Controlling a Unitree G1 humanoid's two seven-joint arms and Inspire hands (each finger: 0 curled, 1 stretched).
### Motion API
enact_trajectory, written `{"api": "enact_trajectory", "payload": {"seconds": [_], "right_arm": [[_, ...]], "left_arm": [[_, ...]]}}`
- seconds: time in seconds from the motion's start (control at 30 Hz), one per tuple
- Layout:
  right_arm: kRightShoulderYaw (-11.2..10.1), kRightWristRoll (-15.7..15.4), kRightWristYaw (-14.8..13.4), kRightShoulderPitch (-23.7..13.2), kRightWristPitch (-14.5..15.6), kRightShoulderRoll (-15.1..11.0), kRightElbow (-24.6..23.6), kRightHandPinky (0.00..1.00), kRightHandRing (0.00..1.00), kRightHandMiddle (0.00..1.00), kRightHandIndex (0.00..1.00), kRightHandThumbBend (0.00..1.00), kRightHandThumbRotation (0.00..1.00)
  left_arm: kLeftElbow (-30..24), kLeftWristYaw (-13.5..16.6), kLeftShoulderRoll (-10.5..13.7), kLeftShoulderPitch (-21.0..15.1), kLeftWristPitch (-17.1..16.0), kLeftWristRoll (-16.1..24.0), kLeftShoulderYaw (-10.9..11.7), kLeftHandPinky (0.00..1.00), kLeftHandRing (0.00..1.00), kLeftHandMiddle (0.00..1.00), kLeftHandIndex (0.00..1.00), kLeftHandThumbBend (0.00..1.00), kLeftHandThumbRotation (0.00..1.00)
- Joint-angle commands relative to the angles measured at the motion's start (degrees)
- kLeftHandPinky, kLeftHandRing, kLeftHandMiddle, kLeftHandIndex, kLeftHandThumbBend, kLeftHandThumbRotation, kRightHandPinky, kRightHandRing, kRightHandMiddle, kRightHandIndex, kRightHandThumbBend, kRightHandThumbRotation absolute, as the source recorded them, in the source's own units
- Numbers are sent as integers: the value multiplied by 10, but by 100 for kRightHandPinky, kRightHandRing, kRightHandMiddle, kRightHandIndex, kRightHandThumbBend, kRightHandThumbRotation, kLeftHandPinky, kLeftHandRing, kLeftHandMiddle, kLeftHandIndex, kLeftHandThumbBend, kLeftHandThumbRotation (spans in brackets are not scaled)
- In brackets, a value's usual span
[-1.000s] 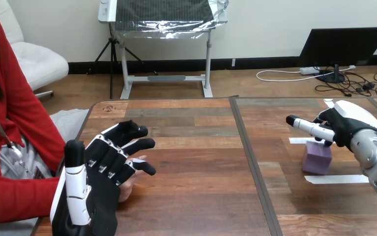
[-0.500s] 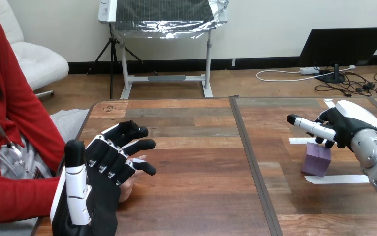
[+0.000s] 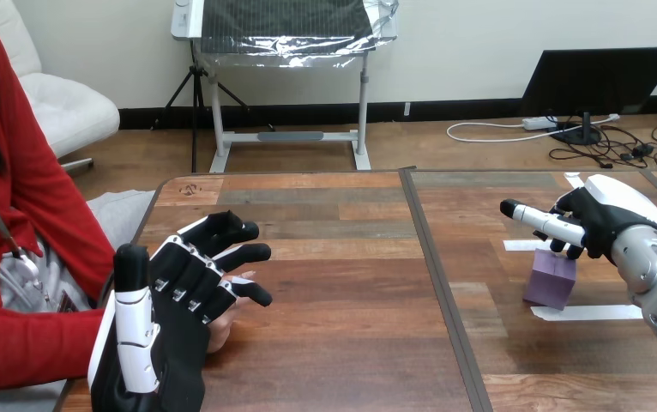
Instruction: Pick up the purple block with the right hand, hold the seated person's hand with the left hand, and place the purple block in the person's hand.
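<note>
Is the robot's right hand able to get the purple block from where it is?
Probably yes: the right hand sits right at the top of the purple block, with nothing between them on the table.

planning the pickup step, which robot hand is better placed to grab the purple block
Right. The right robot hand sits directly over the purple cube-shaped block on the right side of the wooden table, while the left robot hand lies over the person's hand at the far left.
</note>
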Motion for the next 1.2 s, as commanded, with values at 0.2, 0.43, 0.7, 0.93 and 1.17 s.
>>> {"api": "enact_trajectory", "payload": {"seconds": [0.2, 0.43, 0.7, 0.93, 1.17], "right_arm": [[-25, 28, -16, -41, -21, 2, -12, 54, 54, 56, 63, 74, 100], [-45, 52, -21, -40, -31, 4, -15, 53, 54, 57, 60, 78, 100], [-56, 66, -33, -38, -41, 4, -16, 50, 52, 57, 58, 79, 100], [-62, 72, -40, -39, -40, 5, -16, 49, 52, 57, 57, 81, 100], [-66, 77, -53, -38, -45, 4, -18, 47, 51, 55, 55, 79, 100]], "left_arm": [[-29, -2, -25, -27, -1, 3, 6, 44, 66, 69, 65, 66, 94], [-29, -3, -25, -26, -2, 2, 5, 44, 67, 69, 65, 66, 95], [-26, -4, -26, -25, -4, 3, 5, 44, 67, 69, 66, 66, 95], [-25, -2, -28, -25, -6, 5, 4, 45, 66, 69, 66, 66, 95], [-26, 0, -29, -23, -5, 6, 3, 45, 66, 69, 65, 66, 95]]}}
